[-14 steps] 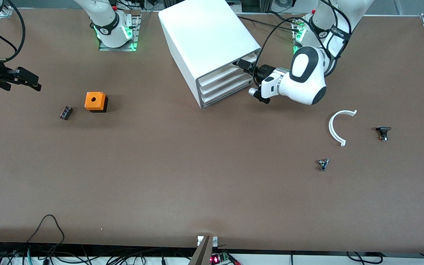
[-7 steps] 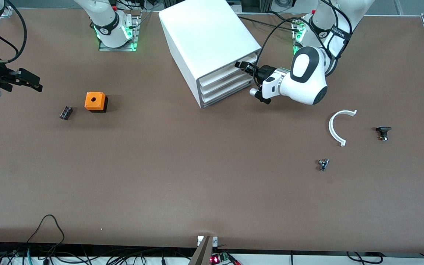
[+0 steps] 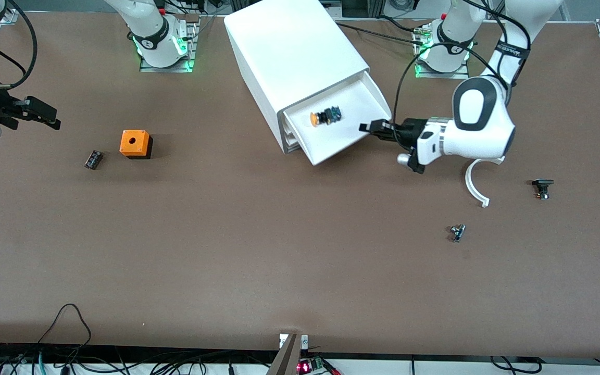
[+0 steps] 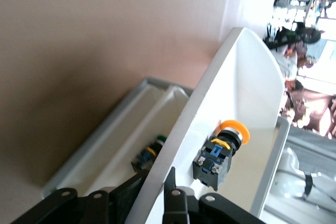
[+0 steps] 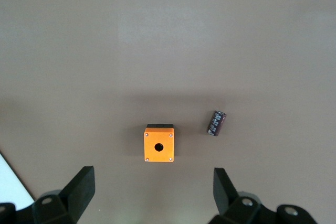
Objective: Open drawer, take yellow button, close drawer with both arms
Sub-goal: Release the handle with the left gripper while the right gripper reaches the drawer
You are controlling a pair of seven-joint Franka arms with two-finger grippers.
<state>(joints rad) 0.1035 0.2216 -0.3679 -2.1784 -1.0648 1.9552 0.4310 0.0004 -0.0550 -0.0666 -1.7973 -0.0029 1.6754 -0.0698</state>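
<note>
A second ago the drawer (image 3: 339, 125) was shut in the cabinet (image 3: 289, 52); now it stands pulled out, the left gripper (image 3: 370, 127) having drawn back with its jaws clamped on the drawer's front rim, and one button (image 3: 325, 116) lies in it. The right gripper (image 3: 45, 115) waits as before over the table (image 3: 279, 250) at the right arm's end, jaws apart. On the table lie one orange cube (image 3: 135, 144), one white curved piece (image 3: 474, 182) and three small dark parts, though another part seems to lie in a lower drawer.
</note>
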